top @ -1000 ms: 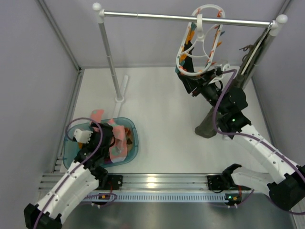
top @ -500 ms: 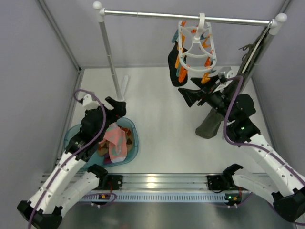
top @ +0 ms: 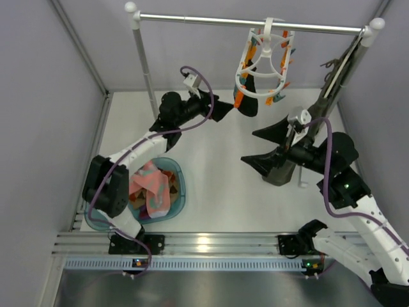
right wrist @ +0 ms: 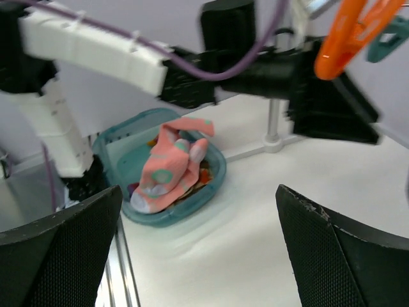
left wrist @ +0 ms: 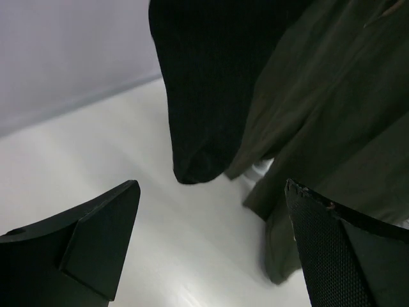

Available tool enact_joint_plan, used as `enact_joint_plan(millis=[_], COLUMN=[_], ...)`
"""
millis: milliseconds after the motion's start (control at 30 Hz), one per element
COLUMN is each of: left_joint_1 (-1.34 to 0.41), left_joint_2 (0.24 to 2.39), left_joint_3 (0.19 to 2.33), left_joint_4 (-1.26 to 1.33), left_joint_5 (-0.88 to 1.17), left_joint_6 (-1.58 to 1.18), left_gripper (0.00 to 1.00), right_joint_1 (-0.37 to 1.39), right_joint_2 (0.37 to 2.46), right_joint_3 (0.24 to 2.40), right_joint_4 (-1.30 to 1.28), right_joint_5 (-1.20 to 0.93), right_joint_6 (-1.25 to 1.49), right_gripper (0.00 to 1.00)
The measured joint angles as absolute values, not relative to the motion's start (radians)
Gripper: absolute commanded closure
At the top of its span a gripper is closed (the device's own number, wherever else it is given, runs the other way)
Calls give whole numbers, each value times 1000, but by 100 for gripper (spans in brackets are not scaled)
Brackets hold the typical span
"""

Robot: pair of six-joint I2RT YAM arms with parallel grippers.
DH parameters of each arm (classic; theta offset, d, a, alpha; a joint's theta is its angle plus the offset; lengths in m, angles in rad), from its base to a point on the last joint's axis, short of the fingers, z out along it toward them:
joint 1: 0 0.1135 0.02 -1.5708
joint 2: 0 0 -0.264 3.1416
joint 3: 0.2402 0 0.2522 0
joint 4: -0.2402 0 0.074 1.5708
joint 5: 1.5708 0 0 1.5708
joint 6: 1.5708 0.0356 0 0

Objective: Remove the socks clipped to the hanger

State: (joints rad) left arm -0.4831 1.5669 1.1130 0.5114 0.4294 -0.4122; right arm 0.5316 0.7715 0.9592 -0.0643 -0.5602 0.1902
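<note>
At the near left, the teal basin (top: pixel 183 192) on the desk (top: pixel 217 192) holds loose socks, a pink patterned one (top: pixel 153 188) on top. From there the left arm (top: pixel 137 150) reaches far across the desk. Its jaws are spread wide and hold nothing, and they point at the black sock (top: pixel 248 107), the one sock I can see clipped to the hanger (top: pixel 266 45).

In the left wrist view the sock's toe hangs just above the gap between the jaws and slightly left of centre. The olive garment (left wrist: pixel 319 128) hangs close behind it on the right.

The step in hand looks like grasping that sock. To do it well:
- Rise and advance until the toe sits deep between the jaws.
- Keep to the left so that the olive cloth is not pinched as well.
- Close on a good fold of fabric, not the very tip.
- Pull down in line with the clip, since the hanger swings freely on the rail (top: pixel 211 21) and a sideways tug would only swing it.

Further right, the right arm (top: pixel 348 185) sits below the hanger, jaws wide apart and empty. It could steady the frame near the orange clip (right wrist: pixel 348 38).
</note>
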Motion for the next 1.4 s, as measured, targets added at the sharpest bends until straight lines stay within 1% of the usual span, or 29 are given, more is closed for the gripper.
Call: enact_joint_plan(millis=[167, 300, 367, 500, 633, 667, 733, 767, 867, 900, 1000, 1033, 1200, 1300, 1333, 1400], left_joint_1=[-442, -405, -393, -389, -399, -403, -410, -415, -435, -443, -460, -466, -472, -469, -468, -467], left_joint_2=[1880, 2174, 2252, 2448, 2520, 2525, 2527, 2527, 2527, 2527, 2526, 2526, 2500, 2453, 2434, 2396], left_joint_3=[1458, 1798, 1880, 2090, 2131, 2131, 2132, 2132, 2136, 2136, 2136, 2135, 2114, 2069, 2050, 2022], left_joint_4=[639, 723, 745, 900, 1066, 1092, 1128, 1144, 1187, 1197, 1214, 1222, 1244, 1251, 1254, 1260], left_joint_5=[578, 735, 779, 887, 949, 957, 972, 979, 990, 991, 991, 992, 990, 987, 986, 982], left_joint_6=[-448, -554, -600, -787, -944, -963, -992, -1004, -1031, -1038, -1053, -1061, -1109, -1126, -1127, -1131], left_gripper=[1, 1, 1, 1, 2, 8, 11, 11, 3, 2, 2, 5, 6, 26, 48, 71], right_joint_1=[532, 532, 532, 532, 532, 532, 532, 532, 532, 532, 532, 532, 532, 532, 532, 532], right_joint_2=[711, 670, 654, 639, 646, 652, 666, 673, 684, 686, 686, 686, 681, 677, 676, 674], right_joint_3=[965, 965, 965, 965, 965, 965, 965, 965, 964, 964, 963, 963, 963, 963, 963, 963], right_joint_4=[-149, -192, -200, -213, -234, -236, -241, -247, -259, -263, -279, -281, -286, -288, -290, -294], right_joint_5=[-720, -798, -823, -861, -869, -870, -870, -870, -870, -869, -865, -863, -858, -857, -857, -856], right_joint_6=[156, 125, 114, 86, 65, 62, 55, 52, 46, 44, 43, 41, 33, 33, 32, 31], right_gripper=[0, 1, 0, 1, 1, 1, 1, 0, 1, 1, 1, 1, 0, 1, 1, 1])
